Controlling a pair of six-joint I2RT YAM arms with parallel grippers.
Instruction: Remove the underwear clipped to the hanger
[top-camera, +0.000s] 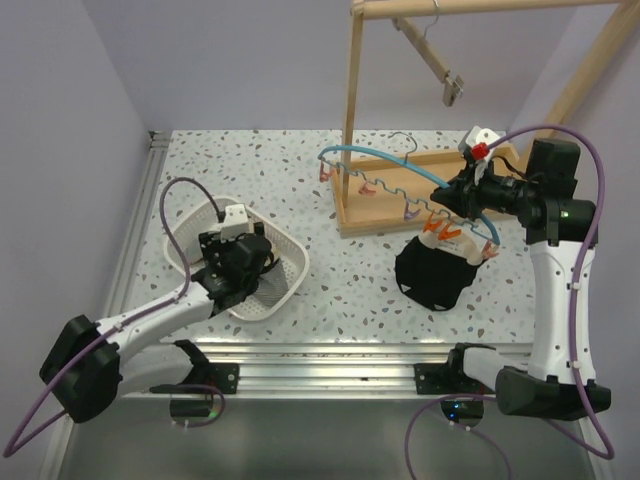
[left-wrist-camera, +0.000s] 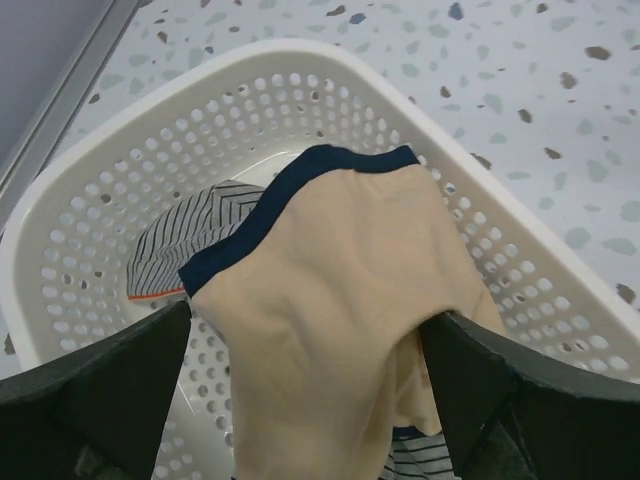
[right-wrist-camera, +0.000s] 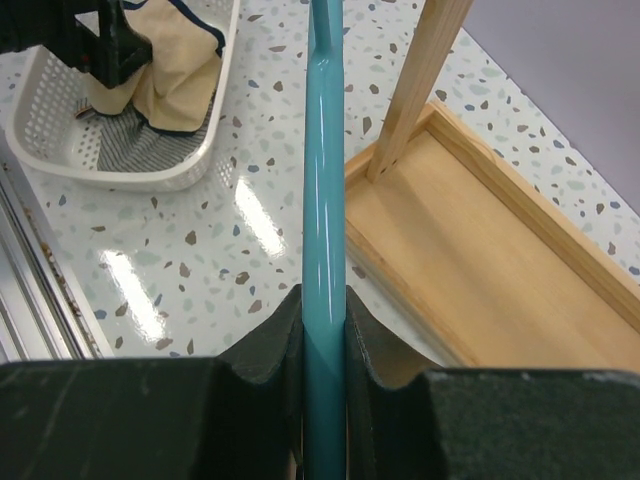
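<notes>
Speckled desk (top-camera: 330, 290), lilac walls (top-camera: 250, 60) behind. I see the white perforated basket (top-camera: 180, 250) at the left, with the left gripper (left-wrist-camera: 308, 330) right over it. Its jaws stand wide apart. The beige pair (left-wrist-camera: 330, 300), navy-edged, lies loose between them and sags into the basket. The grey striped pair (left-wrist-camera: 185, 240) lies under it on the basket floor.

Right side: the right gripper (right-wrist-camera: 325, 330) has its jaws clamped on the teal bar of the hanger (right-wrist-camera: 325, 150), held out in front of the wooden frame (top-camera: 350, 110). The black pair (top-camera: 432, 278) hangs from orange clips (top-camera: 440, 232) near the hanger's right end, pale waistband uppermost. I cannot tell whether its lower edge touches the desk. The clips farther left along the bar carry nothing
</notes>
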